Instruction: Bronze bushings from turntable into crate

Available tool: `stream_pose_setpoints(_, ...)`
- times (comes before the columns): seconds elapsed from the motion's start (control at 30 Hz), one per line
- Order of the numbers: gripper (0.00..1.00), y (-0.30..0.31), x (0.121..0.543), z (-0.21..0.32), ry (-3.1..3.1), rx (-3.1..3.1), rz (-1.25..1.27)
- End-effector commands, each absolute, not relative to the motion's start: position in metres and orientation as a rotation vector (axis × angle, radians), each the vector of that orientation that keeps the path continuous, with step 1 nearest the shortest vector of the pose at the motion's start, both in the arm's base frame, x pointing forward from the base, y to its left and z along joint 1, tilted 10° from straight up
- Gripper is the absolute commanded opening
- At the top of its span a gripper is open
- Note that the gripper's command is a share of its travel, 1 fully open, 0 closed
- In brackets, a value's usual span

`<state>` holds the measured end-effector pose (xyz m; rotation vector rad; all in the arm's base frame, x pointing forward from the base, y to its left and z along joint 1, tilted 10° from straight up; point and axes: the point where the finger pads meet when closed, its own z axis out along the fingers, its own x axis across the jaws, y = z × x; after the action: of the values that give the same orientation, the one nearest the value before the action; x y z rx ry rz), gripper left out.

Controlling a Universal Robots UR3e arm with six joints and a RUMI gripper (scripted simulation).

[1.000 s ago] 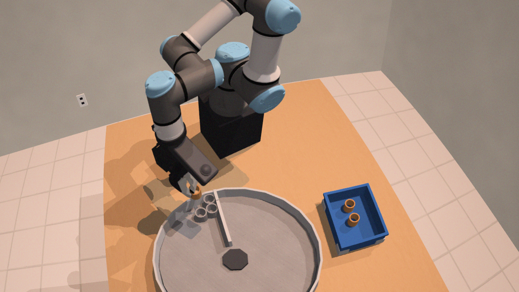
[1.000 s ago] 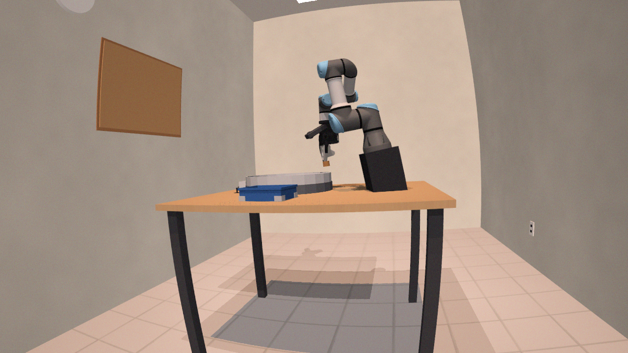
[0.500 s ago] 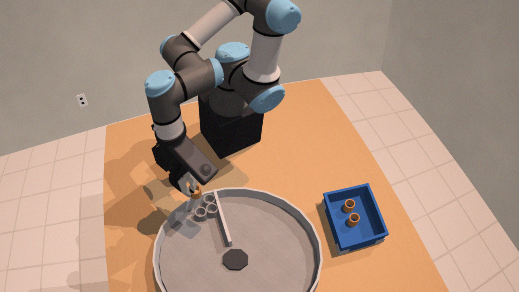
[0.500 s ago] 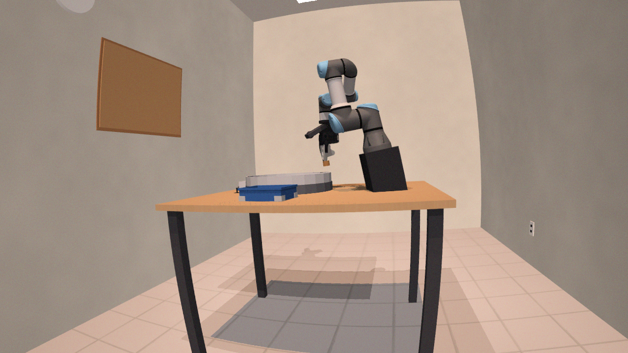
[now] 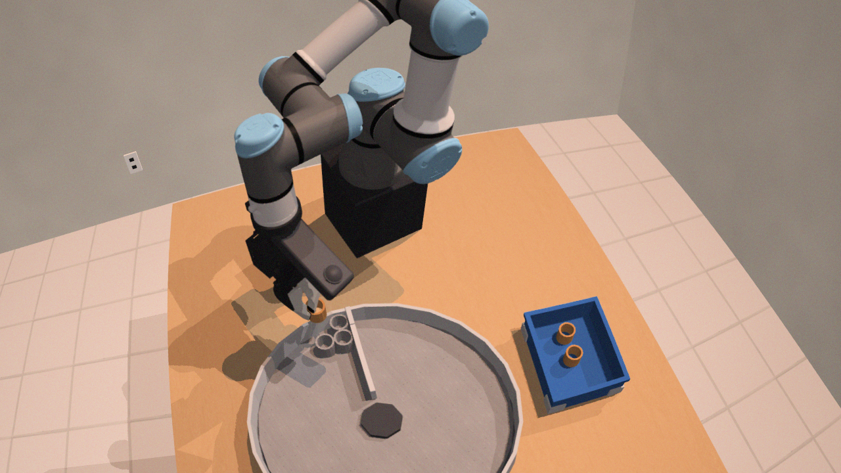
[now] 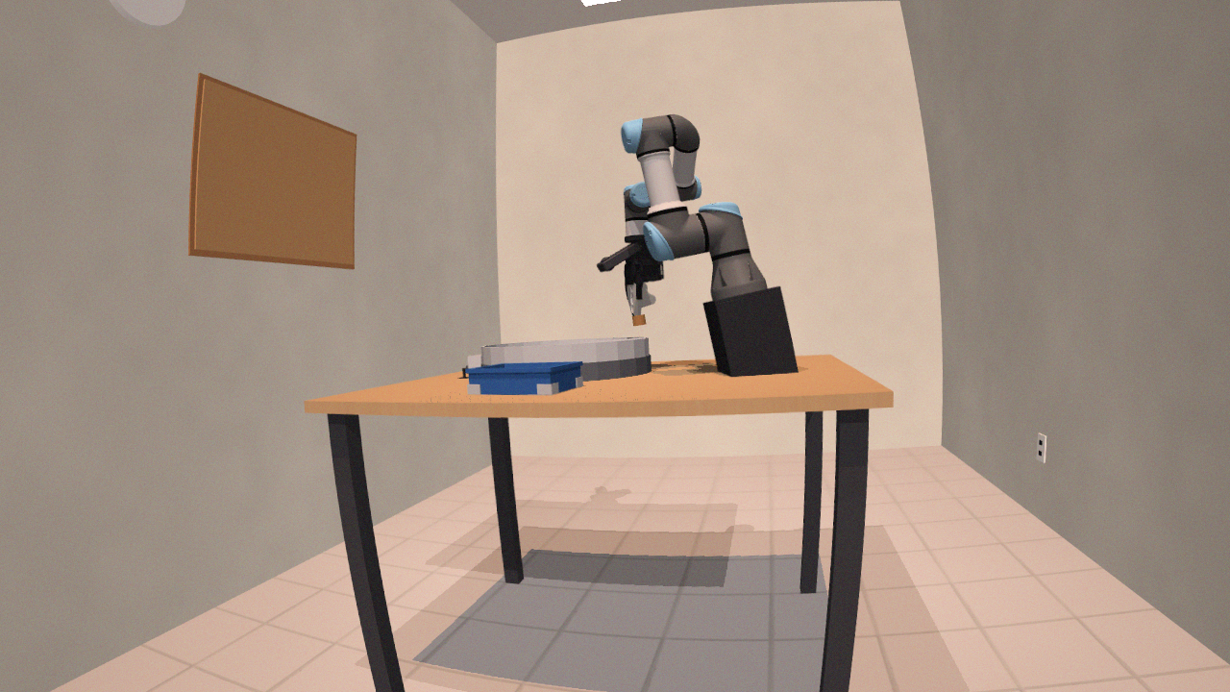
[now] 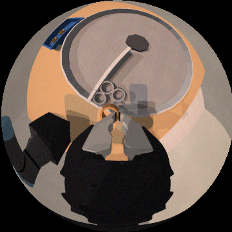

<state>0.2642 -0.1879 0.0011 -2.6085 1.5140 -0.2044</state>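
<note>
Currently at your gripper [image 5: 310,309] [image 6: 637,313] [image 7: 116,112]: fingertips together on the wall of a bronze bushing [image 5: 318,315] [image 6: 639,320] [image 7: 109,106], with only that thin wall between them.
Held bushing: up in the air, higher than the turntable [image 5: 435,364] [image 6: 558,354] [image 7: 161,64] rim in your exterior view; its ring sits to one side of the fingertips in your wrist view.
Crate [image 5: 613,341] [image 6: 525,379] [image 7: 77,20]: blue, on the table [image 5: 481,235] [image 6: 602,405] [image 7: 42,84] near the turntable; you have two bronze bushings inside, one [image 5: 566,339] [image 7: 61,31] near the other [image 5: 571,361] [image 7: 54,39].
Steel bushings: three upright on the turntable, clustered by its rim; you can pick out one [image 5: 338,326] [image 7: 100,97] nearest the rim, a second [image 5: 342,347] [image 7: 107,87] beside the divider [image 5: 362,361] [image 7: 109,69], and a third [image 5: 324,353] [image 7: 118,94] farther from that divider.
Divider: pale and straight, running from the rim toward the dark hub [image 5: 381,420] [image 7: 137,42].
Your arm's pedestal [image 5: 376,226] [image 6: 750,335] [image 7: 51,135]: black, standing on the table beyond the turntable in your top view.

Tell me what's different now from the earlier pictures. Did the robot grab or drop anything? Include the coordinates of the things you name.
Nothing has visibly changed. The gripper [image 5: 311,309] [image 6: 636,313] [image 7: 116,112] is still shut on a bronze bushing [image 5: 318,315] [image 6: 639,320] [image 7: 102,111], held in the air. Two bronze bushings [image 5: 571,361] [image 7: 58,33] stayed in the crate [image 5: 582,393] [image 6: 516,379] [image 7: 66,26], and three steel ones [image 5: 324,353] [image 7: 124,95] on the turntable [image 5: 516,405] [image 6: 567,354] [image 7: 192,72].
</note>
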Motion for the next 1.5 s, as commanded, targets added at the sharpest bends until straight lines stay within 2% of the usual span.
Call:
stream_pose_setpoints(0.0,0.0,-0.189,0.264,0.002,1.515,-2.61,-0.207)
stream_pose_setpoints(1.47,0.0,-0.169,0.276,0.004,1.515,-2.61,-0.207)
